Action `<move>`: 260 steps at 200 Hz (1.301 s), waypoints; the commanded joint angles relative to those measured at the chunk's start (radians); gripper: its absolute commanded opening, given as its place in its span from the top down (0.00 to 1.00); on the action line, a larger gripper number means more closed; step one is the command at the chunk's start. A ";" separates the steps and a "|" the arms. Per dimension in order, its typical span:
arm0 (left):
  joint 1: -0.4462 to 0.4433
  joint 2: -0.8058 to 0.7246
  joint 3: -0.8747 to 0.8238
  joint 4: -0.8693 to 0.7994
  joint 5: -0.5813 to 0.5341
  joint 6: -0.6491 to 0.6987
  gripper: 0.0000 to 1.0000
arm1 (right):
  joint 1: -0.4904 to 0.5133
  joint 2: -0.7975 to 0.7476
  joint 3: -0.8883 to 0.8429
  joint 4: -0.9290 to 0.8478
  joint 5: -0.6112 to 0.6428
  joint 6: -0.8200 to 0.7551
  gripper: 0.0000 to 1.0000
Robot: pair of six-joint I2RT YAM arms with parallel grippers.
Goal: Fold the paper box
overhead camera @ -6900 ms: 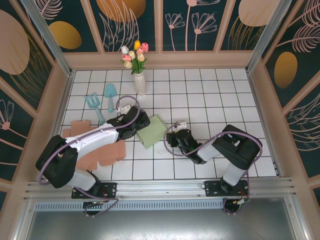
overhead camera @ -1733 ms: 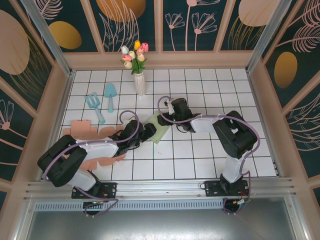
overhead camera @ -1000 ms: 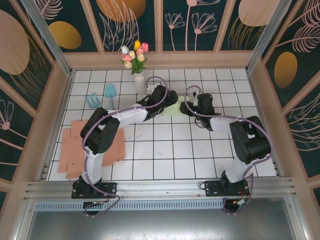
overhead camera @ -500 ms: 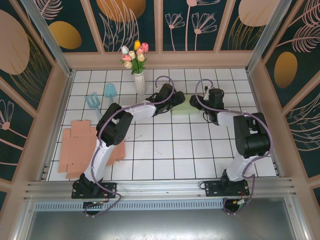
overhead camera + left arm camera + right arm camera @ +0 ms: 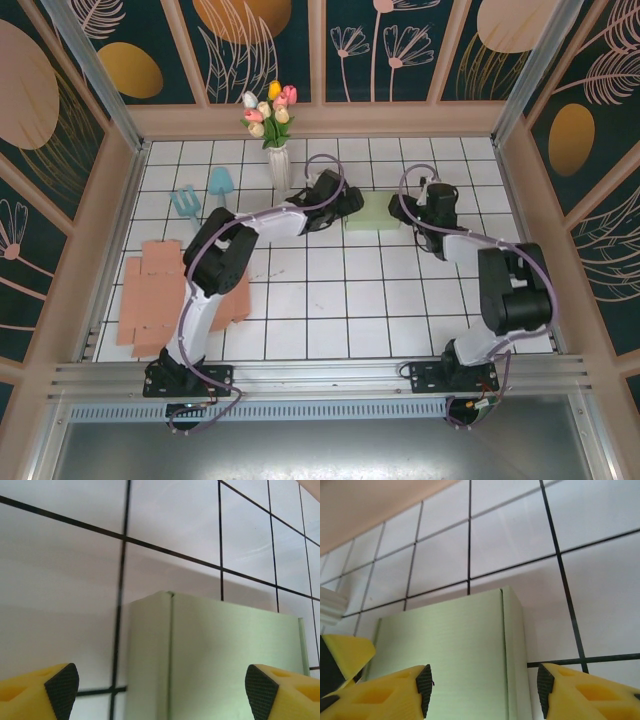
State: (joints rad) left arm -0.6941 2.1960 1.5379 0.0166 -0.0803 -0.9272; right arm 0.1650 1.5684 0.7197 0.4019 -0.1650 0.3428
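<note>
Green paper box [image 5: 377,212] lies flat on the tiled table [image 5: 330,320], far centre, between both pincers. Left gripper [image 5: 161,686]: jaws wide, box just ahead of the pads. Right gripper [image 5: 484,689]: jaws half apart, straddling one box edge, outer pad just clear of its side. White vase [image 5: 279,165] of tulips stands near, beyond the left arm. Blue garden tools [image 5: 203,198] and pink cardboard blanks [image 5: 150,300] lie well apart, leftward.

Tally on the table [image 5: 330,330]

One green box [image 5: 375,212] near twelve o'clock. Two arms, the left arm [image 5: 260,222] and the right arm [image 5: 470,245], with one gripper apiece: the left gripper [image 5: 161,687] and the right gripper [image 5: 485,690]. One vase [image 5: 279,165] at eleven holding one bunch of tulips [image 5: 268,108] (too crowded to count). One fork [image 5: 185,205] and one trowel [image 5: 219,185] at ten. Pink card blanks [image 5: 150,295] at eight, number unclear.
</note>
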 commanded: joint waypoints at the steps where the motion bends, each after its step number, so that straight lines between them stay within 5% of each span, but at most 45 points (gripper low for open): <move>1: 0.019 -0.205 -0.102 -0.058 -0.106 0.051 0.12 | 0.055 -0.149 -0.049 -0.028 0.083 -0.036 0.40; 76: 0.028 -0.732 -0.668 -0.386 -0.473 -0.059 0.12 | 0.468 -0.489 -0.224 -0.101 0.275 0.064 0.40; 129: -0.023 -0.933 -0.873 -0.461 -0.523 -0.050 0.20 | 0.706 -0.559 -0.302 -0.153 0.404 0.091 0.40; 160: -0.062 -0.915 -0.924 -0.530 -0.603 -0.108 0.20 | 0.743 -0.570 -0.330 -0.135 0.398 0.109 0.40; 260: -0.149 -0.729 -0.900 -0.441 -0.611 -0.145 0.22 | 0.769 -0.555 -0.383 -0.093 0.428 0.121 0.40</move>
State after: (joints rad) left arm -0.8204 1.4654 0.6094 -0.4377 -0.6502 -1.0367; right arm 0.9260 1.0161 0.3626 0.2729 0.2245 0.4522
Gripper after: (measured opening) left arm 0.778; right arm 0.598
